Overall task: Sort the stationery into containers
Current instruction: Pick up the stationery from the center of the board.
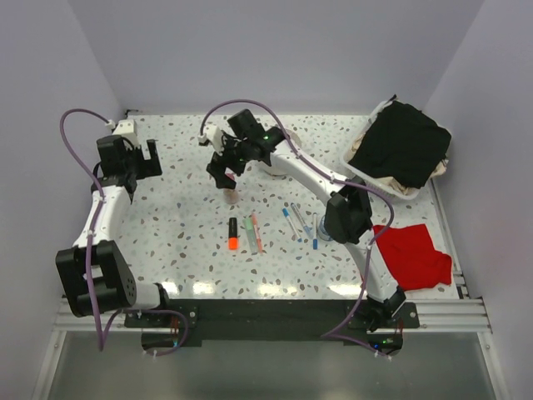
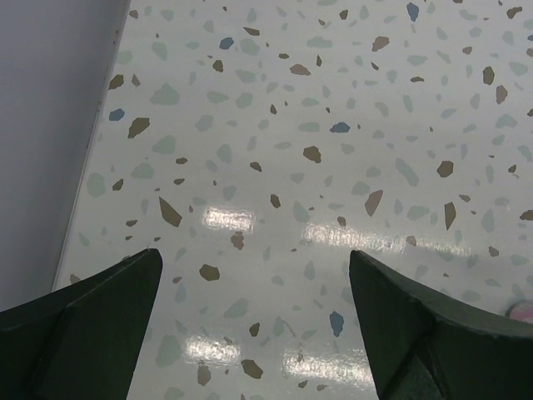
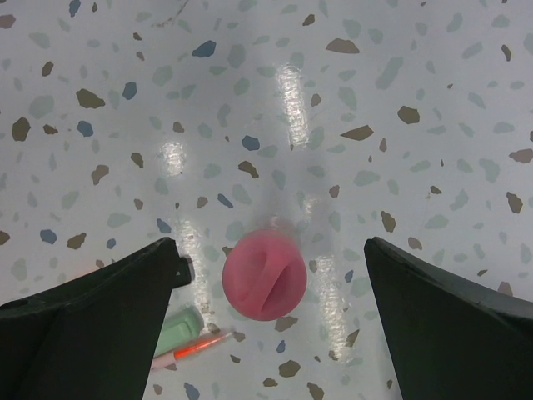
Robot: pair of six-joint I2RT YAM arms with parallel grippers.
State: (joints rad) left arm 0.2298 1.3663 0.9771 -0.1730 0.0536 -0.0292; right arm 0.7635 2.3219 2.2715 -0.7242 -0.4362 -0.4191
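Observation:
A pink-capped stubby stick (image 1: 232, 197) stands upright on the speckled table; in the right wrist view its pink cap (image 3: 265, 277) shows from above. My right gripper (image 1: 225, 177) hangs open well above the table, higher than the cap (image 3: 271, 248) and not touching it. An orange-and-black highlighter (image 1: 233, 234), thin pink and green pens (image 1: 254, 233) and slim blue-and-white pens (image 1: 300, 223) lie nearer the front. The green pen's end (image 3: 176, 328) shows by my right gripper's left finger. The white bowl is mostly hidden under the right arm. My left gripper (image 1: 148, 160) (image 2: 254, 254) is open and empty at the far left.
A white slatted basket (image 1: 360, 163) holding black cloth stands at the back right. A red cloth (image 1: 412, 254) lies at the front right. The left wall (image 2: 50, 125) is close beside my left gripper.

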